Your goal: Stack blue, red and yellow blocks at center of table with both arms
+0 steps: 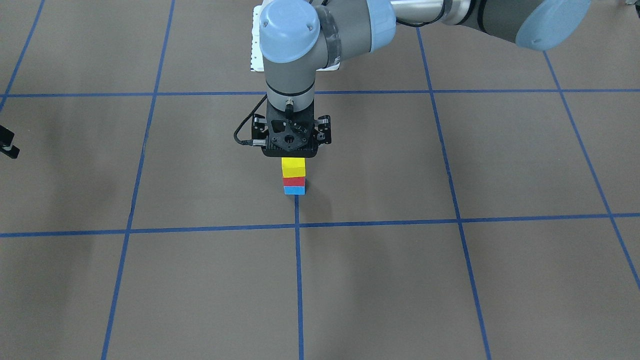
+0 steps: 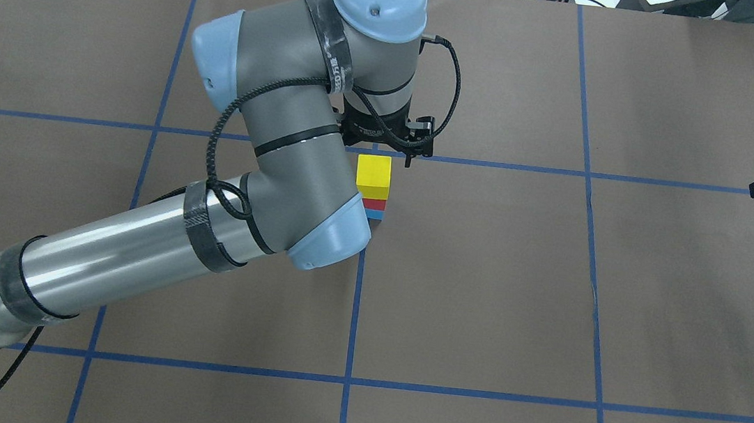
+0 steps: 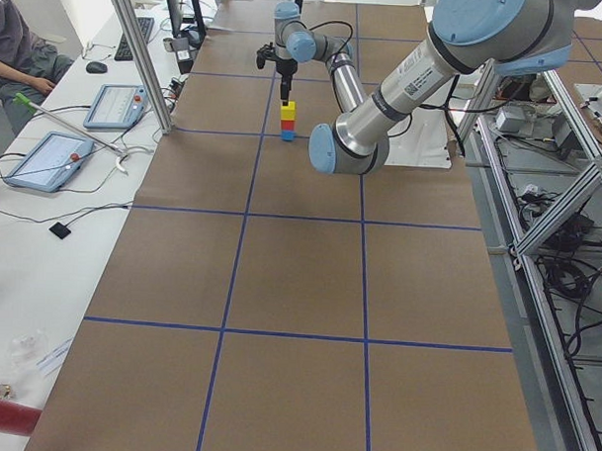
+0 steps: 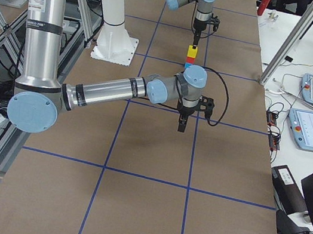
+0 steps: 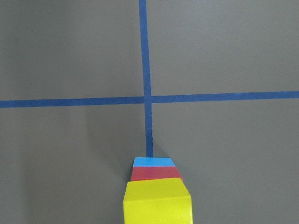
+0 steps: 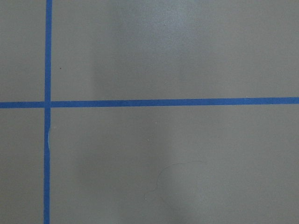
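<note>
Table (image 1: pixel 450 280): brown, gridded with blue tape (image 1: pixel 298 280), is carrying everything.

Left arm (image 2: pixel 135 249): is reaching in from the lower left of the overhead view toward centre frame.

Left gripper (image 1: pixel 293 152): is hanging directly over the stack (image 1: pixel 293 177). Its fingers are spread, not gripping.

Right gripper (image 4: pixel 180 126): is idling well apart over bare table; it is open too.

Stack: is standing just above mid-frame in the front view, on the vertical tape line. The yellow block (image 1: pixel 293 166) is topping the red block (image 1: pixel 293 181), which is sitting on the blue block (image 1: pixel 294 190).

Judgement: the last placing seems to be finishing. The next move calls for a straight upward lift without nudging the yellow block.
</note>
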Controlling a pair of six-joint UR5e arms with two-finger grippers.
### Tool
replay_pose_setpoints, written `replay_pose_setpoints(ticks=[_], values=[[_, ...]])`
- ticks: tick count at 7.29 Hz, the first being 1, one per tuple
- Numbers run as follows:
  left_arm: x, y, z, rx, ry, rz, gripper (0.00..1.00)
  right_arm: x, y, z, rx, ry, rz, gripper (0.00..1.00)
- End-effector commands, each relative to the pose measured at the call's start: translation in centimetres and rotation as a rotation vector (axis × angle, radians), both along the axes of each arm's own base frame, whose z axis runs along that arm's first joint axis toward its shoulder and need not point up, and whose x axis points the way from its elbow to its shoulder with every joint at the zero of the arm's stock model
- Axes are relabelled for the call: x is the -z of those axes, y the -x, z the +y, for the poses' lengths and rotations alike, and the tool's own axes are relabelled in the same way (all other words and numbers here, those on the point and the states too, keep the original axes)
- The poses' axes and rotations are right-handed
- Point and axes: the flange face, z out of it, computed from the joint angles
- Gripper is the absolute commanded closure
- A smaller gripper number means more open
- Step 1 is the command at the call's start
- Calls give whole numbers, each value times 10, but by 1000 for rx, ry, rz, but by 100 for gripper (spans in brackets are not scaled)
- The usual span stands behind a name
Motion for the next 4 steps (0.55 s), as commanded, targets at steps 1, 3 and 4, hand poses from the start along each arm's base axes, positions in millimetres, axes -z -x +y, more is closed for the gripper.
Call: replay_pose_setpoints(ticks=[1,3,4], values=[[-35,100,39,-41,-66,-4,0,2,-17,-3,-26,-12,-2,0],[-179,251,66,-73,-171,-93,0,-11,-51,2,-36,-43,12,0],[-235,316,51,-111,-205,-124,0,-18,-64,6,-40,-51,18,0]])
